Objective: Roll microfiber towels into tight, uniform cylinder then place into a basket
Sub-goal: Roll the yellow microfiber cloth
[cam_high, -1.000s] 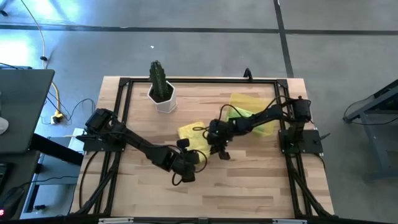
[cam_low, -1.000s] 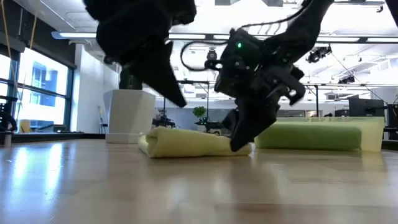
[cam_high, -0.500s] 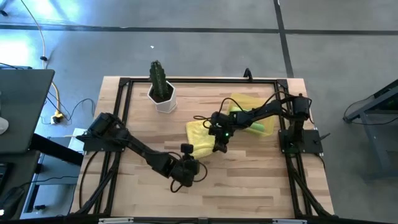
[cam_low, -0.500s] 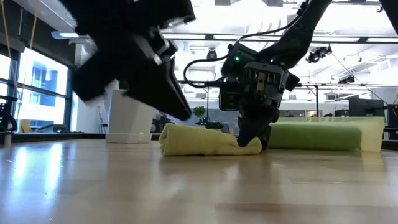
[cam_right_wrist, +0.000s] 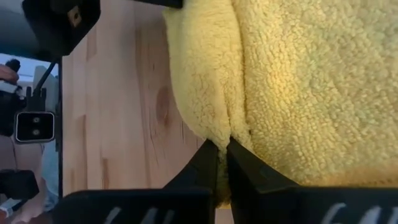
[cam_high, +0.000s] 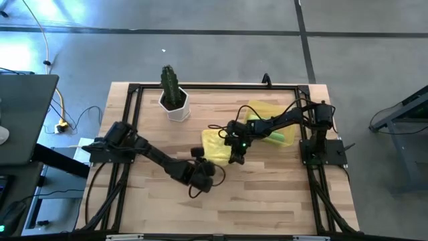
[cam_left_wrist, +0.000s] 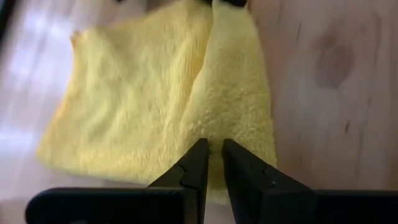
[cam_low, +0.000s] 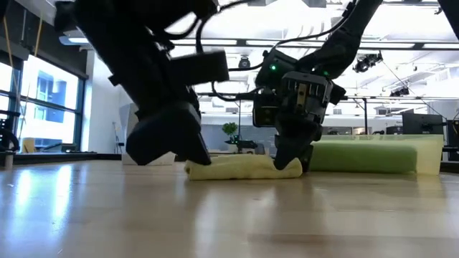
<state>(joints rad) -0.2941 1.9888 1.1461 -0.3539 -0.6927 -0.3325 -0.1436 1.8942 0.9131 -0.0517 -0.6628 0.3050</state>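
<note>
A bright yellow towel (cam_high: 214,142) lies on the wooden table, its near side turned over into a thick roll (cam_left_wrist: 239,93). My right gripper (cam_high: 234,159) is shut on the towel's right end (cam_low: 287,163). My left gripper (cam_left_wrist: 213,149), its fingers almost together, stands on the roll's other end (cam_low: 192,160). At the far right sits the yellow basket (cam_high: 257,108) with a rolled lime green towel (cam_high: 279,137) inside. My left gripper has its fingertips (cam_left_wrist: 200,152) down on the roll's end (cam_left_wrist: 214,134), slanting down from the table's near left. Whether cloth sits between them I cannot tell. My right gripper pinches the towel at the crease (cam_right_wrist: 231,127) where the roll meets the flat part. Its fingers slant down from the right. The towel stays on the table.
A white pot with a cactus (cam_high: 175,106) stands at the far left. The basket's wall (cam_low: 437,147) rises close behind my right gripper. Bare wood lies along the near edge (cam_high: 254,207). A black frame rims the table.
My right gripper rolled its wrist and drew the yellow towel a little toward the table's right, then kept still. My left gripper has come down from just above the towel and sunk onto the roll's left end, which now sits lower.
</note>
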